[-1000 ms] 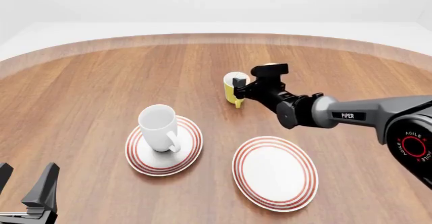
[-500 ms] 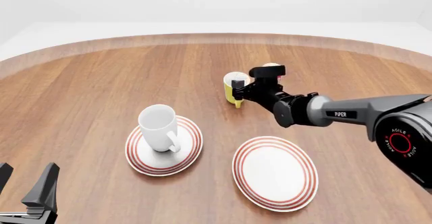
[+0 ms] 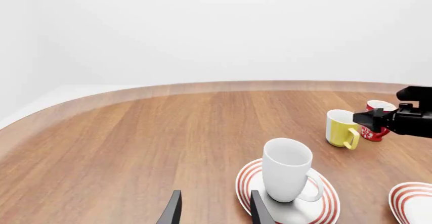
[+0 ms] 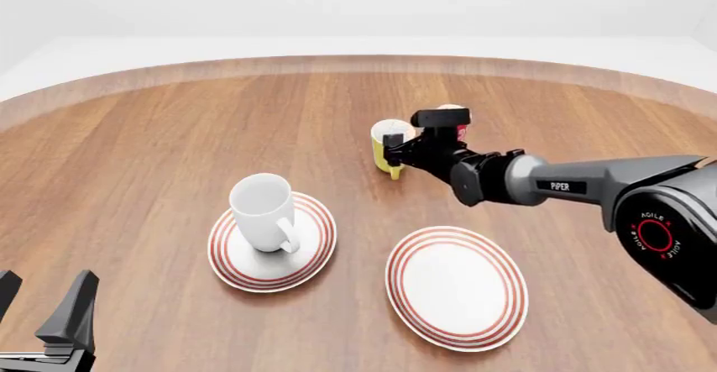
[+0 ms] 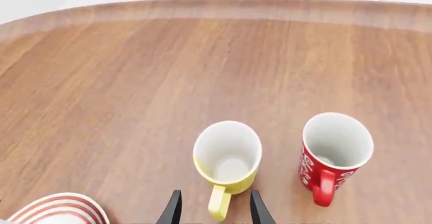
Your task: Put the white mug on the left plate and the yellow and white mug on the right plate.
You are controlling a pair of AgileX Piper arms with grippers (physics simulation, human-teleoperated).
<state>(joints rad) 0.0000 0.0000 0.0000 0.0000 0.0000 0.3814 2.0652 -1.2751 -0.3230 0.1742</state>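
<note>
The white mug [image 4: 261,211] stands upright on the left plate [image 4: 233,273], its handle toward the camera; it also shows in the left wrist view [image 3: 286,169]. The yellow and white mug [image 4: 387,139] stands on the bare table beyond the right plate [image 4: 506,305], which holds nothing. My right gripper [image 4: 397,152] is open at the yellow mug's near side. In the right wrist view its fingers [image 5: 173,210] straddle the mug's handle [image 5: 216,204]. My left gripper [image 4: 43,303] is open and empty at the table's near left edge.
A slim red mug [image 5: 334,153] with white markings stands right beside the yellow mug, mostly hidden behind my right gripper in the front view [image 4: 452,113]. The table's straight far edge [image 4: 358,63] lies beyond the mugs.
My right gripper has crept a little lower and closer to the yellow mug's handle. The mugs, the plates and my left arm have not moved.
</note>
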